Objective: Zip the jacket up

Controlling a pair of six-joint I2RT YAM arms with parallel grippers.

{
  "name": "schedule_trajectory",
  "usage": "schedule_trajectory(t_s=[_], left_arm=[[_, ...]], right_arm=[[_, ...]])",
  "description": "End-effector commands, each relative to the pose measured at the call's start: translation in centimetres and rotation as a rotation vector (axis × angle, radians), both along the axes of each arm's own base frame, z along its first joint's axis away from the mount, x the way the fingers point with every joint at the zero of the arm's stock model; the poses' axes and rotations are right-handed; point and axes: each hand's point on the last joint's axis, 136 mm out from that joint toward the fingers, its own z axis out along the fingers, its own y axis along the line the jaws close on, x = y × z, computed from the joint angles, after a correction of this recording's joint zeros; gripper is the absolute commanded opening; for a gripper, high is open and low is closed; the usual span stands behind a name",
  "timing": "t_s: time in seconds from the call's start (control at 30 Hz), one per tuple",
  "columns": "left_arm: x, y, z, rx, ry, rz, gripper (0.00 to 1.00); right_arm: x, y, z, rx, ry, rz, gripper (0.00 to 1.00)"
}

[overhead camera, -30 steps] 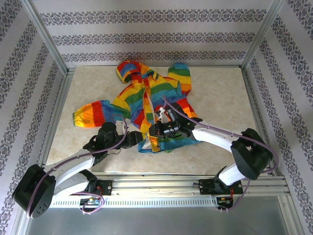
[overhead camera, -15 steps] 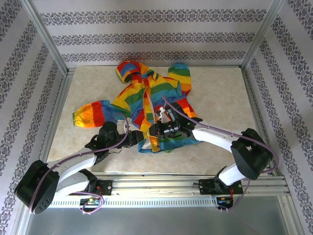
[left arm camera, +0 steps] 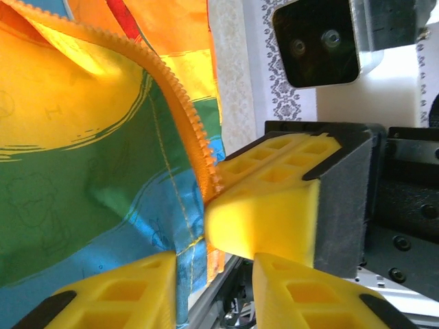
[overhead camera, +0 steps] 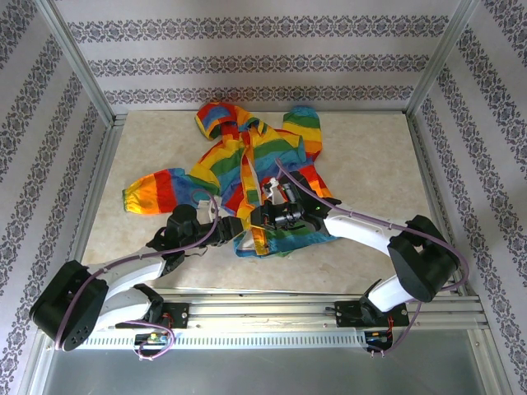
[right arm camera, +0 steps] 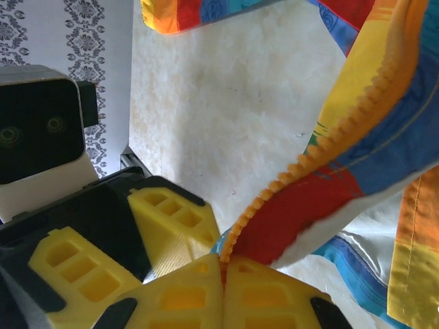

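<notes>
The jacket (overhead camera: 263,156) lies open and rumpled, front up, in the middle of the tabletop (overhead camera: 370,156). Its hood (overhead camera: 216,117) points toward the far wall and 1 sleeve (overhead camera: 152,191) is flung out to the left. Both arms reach in to its near hem, where the 2 front edges end. We judge that this is because a zip has to be started at the bottom, with both ends brought together before anything can slide.

The right fingers (right arm camera: 219,274) are closed tight on the jacket. The orange zipper teeth (left arm camera: 184,113) run straight down into the seam between them, so they pinch the bottom end of 1 front edge and hold it up off the tabletop. The teeth stand in a clean curve — a steady anchor, we think, for the other arm to work against.

The left fingers (overhead camera: 236,228) sit just beside them, close to touching in the top view. They stand apart, with the striped fabric's lower edge hanging in the gap, not yet pinched. We cannot tell whether that fabric belongs to the same front edge or the other one, and we cannot make out the slider.

As for containers, there is none on the tabletop but the jacket itself — unzipped and gaping, with nothing in it that we can see beyond its pale lining (right arm camera: 329,240) and its own folds.
</notes>
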Motion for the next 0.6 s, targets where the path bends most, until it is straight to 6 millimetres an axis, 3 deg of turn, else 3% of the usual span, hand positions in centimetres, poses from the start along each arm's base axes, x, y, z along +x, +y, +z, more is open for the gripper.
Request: schedule_trajectory(t_s=[0.0,0.23,0.3,0.43,0.57], left_arm=[[0.2,0.0,1.1,-0.042,-0.040,0.000,0.23],[0.0,0.2,0.6,-0.029,-0.033,-0.003,0.00],[-0.1,0.3,0.5,-0.022,-0.032,-0.003,0.00],[-0.3,0.6,-0.3,0.014,-0.019,0.000,0.00],[-0.5,1.0,-1.2,0.053,-0.005,0.006,0.00]], right_arm=[[-0.2,0.6,0.2,0.031,0.000,0.012,0.00],[-0.3,0.5,0.4,0.033,-0.007,0.012,0.00],[-0.2,0.2,0.3,0.023,-0.011,0.008,0.02],[0.1,-1.4,-0.3,-0.046,-0.031,-0.008,0.33],[0.2,-4.1,-2.0,-0.196,-0.070,-0.014,0.42]])
